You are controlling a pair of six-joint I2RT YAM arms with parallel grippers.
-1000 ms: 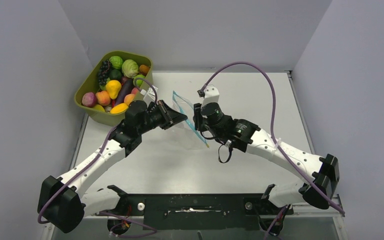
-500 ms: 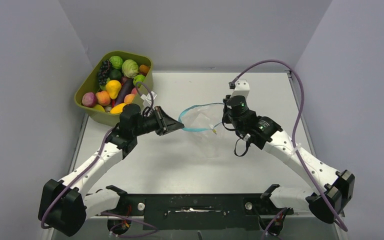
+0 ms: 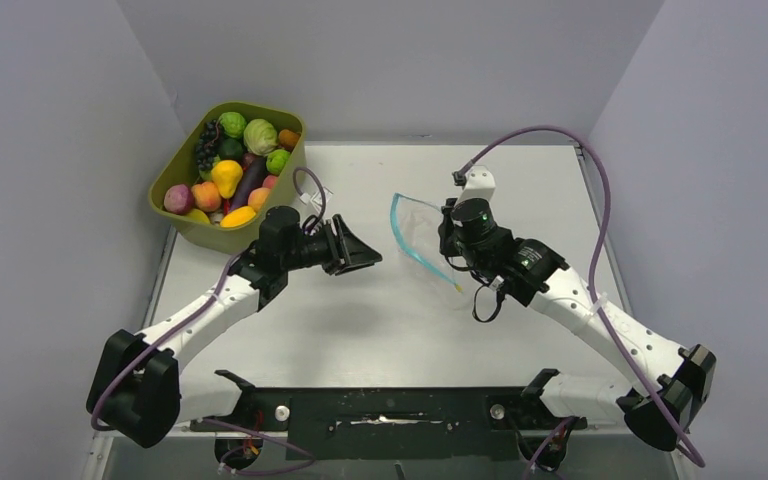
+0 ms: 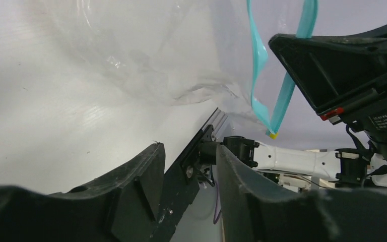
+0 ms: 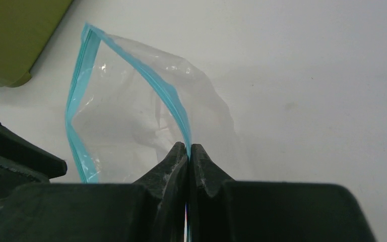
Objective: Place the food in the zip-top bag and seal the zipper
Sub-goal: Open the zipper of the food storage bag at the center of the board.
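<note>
**A:** What has the right gripper [image 5: 188,147] got?

**B:** Its jaws are pressed tight on the zipper [image 5: 181,118]. They pinch one teal lip of the zip-top bag [image 5: 126,131], whose mouth gapes near the middle of the table [image 3: 360,320].

**A:** And the left gripper [image 4: 188,151]?

**B:** It is partly spread with nothing between its fingers, near the bag's mouth but clear of it.

**A:** Where is the food [image 3: 232,172]?

**B:** It is heaped in the green tub [image 3: 210,238] at the table's far left corner.

**A:** Is there room to move?

**B:** There is bare surface around both arms, and the bag is well apart from the right and near edges.
</note>
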